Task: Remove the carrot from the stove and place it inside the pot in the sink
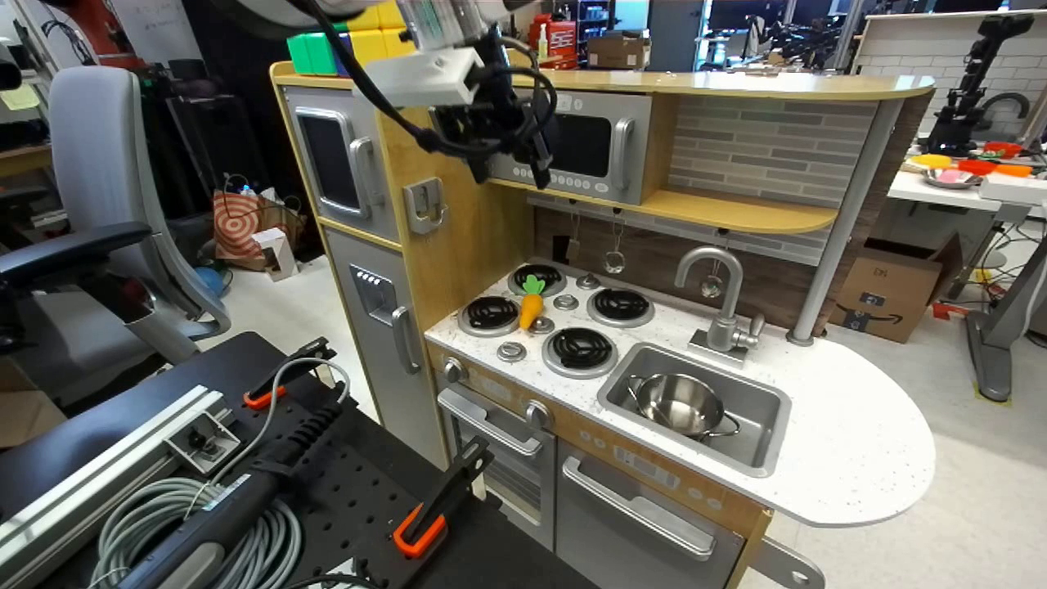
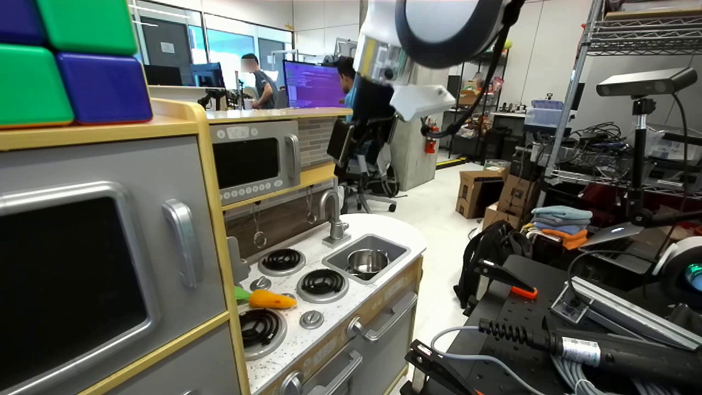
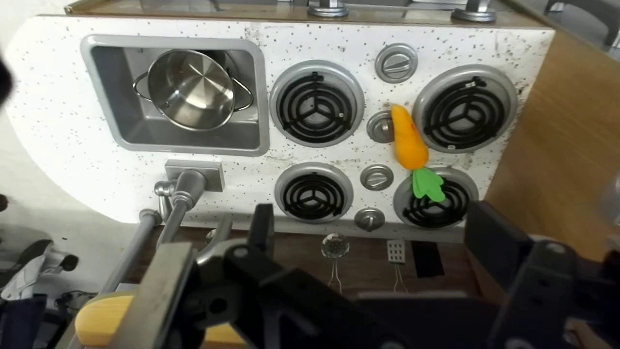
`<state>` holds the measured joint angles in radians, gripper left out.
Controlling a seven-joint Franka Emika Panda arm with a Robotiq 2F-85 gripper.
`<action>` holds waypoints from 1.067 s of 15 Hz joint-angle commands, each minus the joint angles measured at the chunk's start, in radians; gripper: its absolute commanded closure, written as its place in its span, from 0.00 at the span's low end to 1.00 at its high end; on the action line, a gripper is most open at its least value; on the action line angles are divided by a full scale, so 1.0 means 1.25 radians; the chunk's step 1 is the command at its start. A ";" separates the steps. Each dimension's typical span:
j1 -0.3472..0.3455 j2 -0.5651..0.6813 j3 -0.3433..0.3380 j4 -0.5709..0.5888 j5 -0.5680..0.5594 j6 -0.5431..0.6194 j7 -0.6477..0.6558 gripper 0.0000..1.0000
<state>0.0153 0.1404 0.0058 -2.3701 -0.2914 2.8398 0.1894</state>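
The orange carrot with a green leafy end lies on the white stove, among the black burners and knobs. It also shows in an exterior view. In the wrist view the carrot has its green end over one burner and its tip at a knob. The silver pot stands in the steel sink, left of the burners in the wrist view. The pot is uncovered and looks empty. My gripper is high above the stove, near the microwave. Its fingers are wide apart with nothing between them.
A curved faucet rises behind the sink. A wooden shelf and a grey microwave hang over the back of the counter. A tall cabinet side borders the stove. Small utensils hang along the back wall.
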 commanded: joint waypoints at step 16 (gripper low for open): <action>-0.056 0.163 0.075 0.133 0.074 -0.095 -0.534 0.00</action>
<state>-0.0058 0.2984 0.0354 -2.2514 -0.2587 2.7512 -0.2966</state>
